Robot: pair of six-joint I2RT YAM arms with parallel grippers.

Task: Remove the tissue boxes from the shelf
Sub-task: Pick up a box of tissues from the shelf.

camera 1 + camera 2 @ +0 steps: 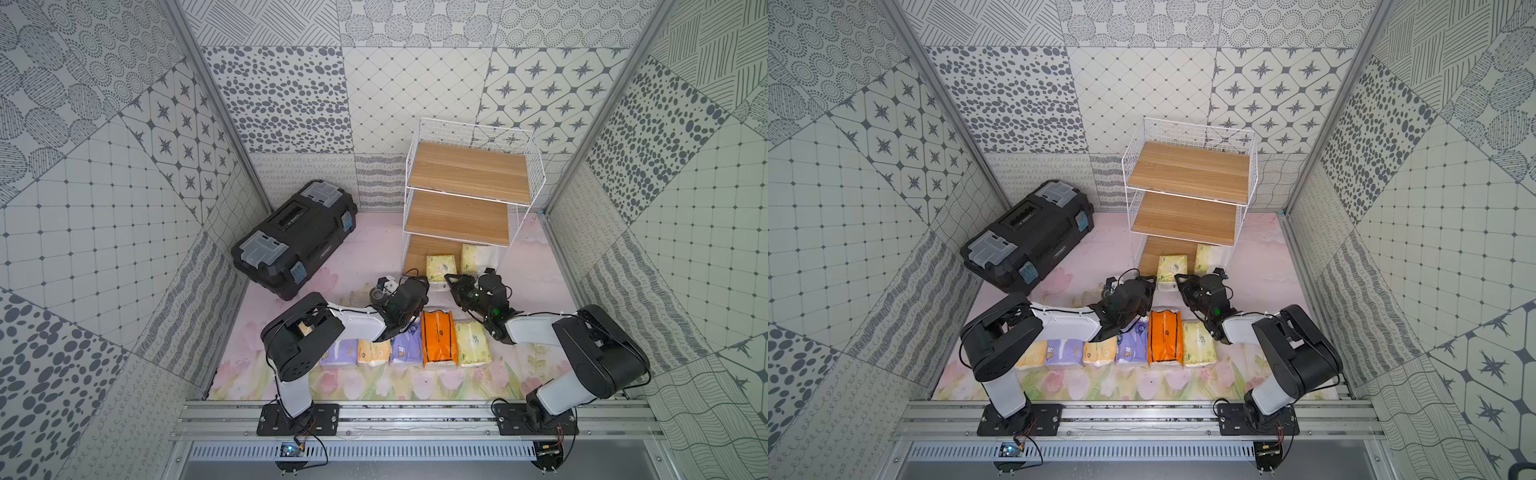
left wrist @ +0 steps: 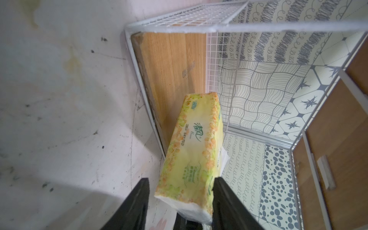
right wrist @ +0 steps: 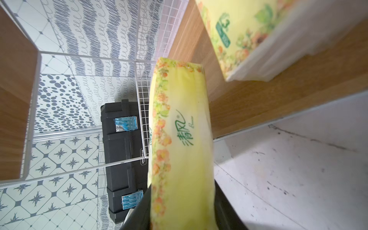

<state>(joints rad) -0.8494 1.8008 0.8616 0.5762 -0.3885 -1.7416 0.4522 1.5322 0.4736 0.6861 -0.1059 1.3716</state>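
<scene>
The shelf (image 1: 467, 170) stands at the back right; its two upper boards are bare. On the bottom board lie two pale yellow-green tissue boxes. The nearer one (image 1: 441, 264) (image 1: 1172, 266) pokes out over the board's front edge. My right gripper (image 3: 182, 187) (image 1: 451, 279) is shut on its end. My left gripper (image 2: 181, 179) (image 1: 422, 282) is open around the same pack (image 2: 191, 151), with a gap on one side. The other pack (image 1: 469, 255) (image 3: 239, 35) lies deeper on the board. Several packs sit in a row on the table in front, among them a bright orange one (image 1: 438, 340).
A big black toolbox (image 1: 295, 237) lies at the back left. A small grey tape roll (image 1: 377, 296) sits beside my left wrist. Patterned walls close in on both sides and behind. A metal rail (image 1: 415, 415) runs along the front edge.
</scene>
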